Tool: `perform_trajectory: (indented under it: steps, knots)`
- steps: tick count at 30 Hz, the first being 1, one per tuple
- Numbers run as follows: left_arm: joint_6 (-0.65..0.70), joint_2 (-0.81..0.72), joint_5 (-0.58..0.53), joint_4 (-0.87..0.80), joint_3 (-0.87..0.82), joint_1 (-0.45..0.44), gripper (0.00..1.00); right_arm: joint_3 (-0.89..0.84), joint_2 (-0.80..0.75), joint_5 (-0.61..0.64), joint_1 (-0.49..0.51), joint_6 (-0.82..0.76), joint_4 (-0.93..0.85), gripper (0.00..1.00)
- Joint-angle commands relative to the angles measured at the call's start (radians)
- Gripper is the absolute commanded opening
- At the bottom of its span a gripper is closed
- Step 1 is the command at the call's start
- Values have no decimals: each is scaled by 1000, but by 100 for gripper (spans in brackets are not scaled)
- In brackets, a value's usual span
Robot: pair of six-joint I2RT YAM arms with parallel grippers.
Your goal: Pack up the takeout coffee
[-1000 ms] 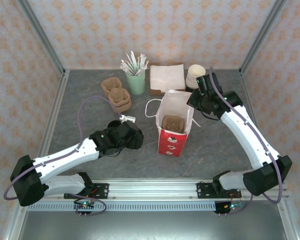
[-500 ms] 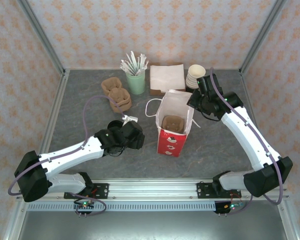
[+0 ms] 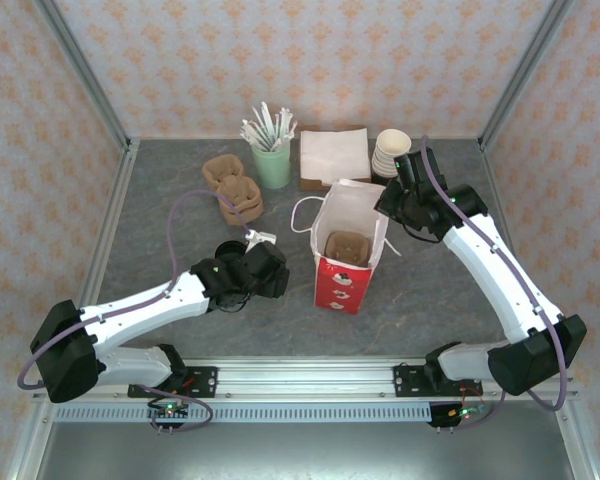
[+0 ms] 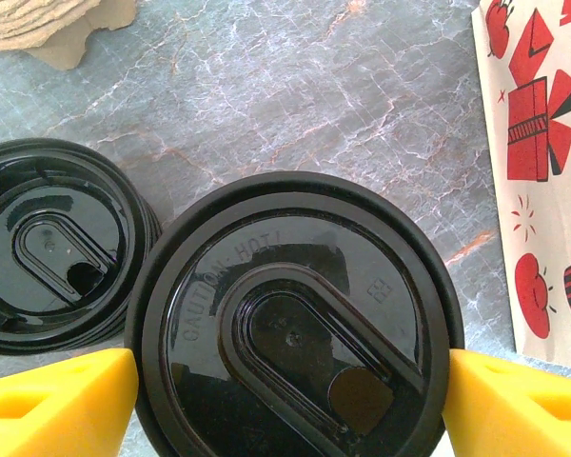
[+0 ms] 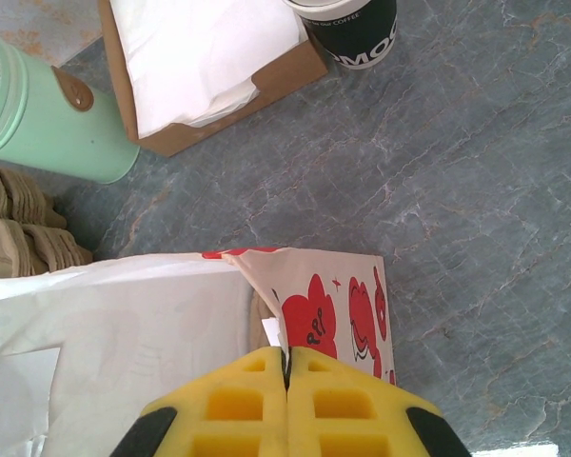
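Left wrist view — takeout coffee [image 4: 295, 324] lid only, cup body hidden

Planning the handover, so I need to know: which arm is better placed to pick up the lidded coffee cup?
Left. Its open gripper straddles the lidded coffee cup, one finger each side. The right gripper is shut on the paper bag's rim.

A grey marbled stone-look table [image 3: 430, 290] carries, along its far edge, brown pulp cup carriers [image 3: 232, 188], a pale green cup of white sticks [image 3: 272, 160], a cardboard tray of white napkins [image 3: 334, 155] and stacked cream-rimmed cups [image 3: 390, 152]. Centrally stands a red-and-white paper bag [image 3: 348, 262]; left of it, the black-lidded coffee cup [image 4: 295, 319] and a stack of black lids [image 4: 57, 243].
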Motion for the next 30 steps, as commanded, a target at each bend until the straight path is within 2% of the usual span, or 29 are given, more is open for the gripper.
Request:
perform_trajectory:
  steps: [1, 5, 13, 16, 21, 30]
  knots:
    - [-20, 25, -28, -30, 5, -8, 82, -12, -22, 29, 5, 12, -8, 0]
    - [-20, 22, -36, -32, 17, -8, 82, -14, -24, 27, 6, 12, -8, 0]
    - [-9, 43, -41, -23, 20, -7, 74, -20, -26, 23, 6, 12, -7, 0]
    - [-6, 51, -44, -23, 25, -8, 75, -19, -26, 24, 6, 10, -6, 0]
    - [-8, 57, -65, -35, 38, -8, 83, -17, -27, 21, 5, 10, -6, 0]
    - [1, 60, -81, -37, 58, -7, 86, -22, -24, 20, 5, 6, -3, 0]
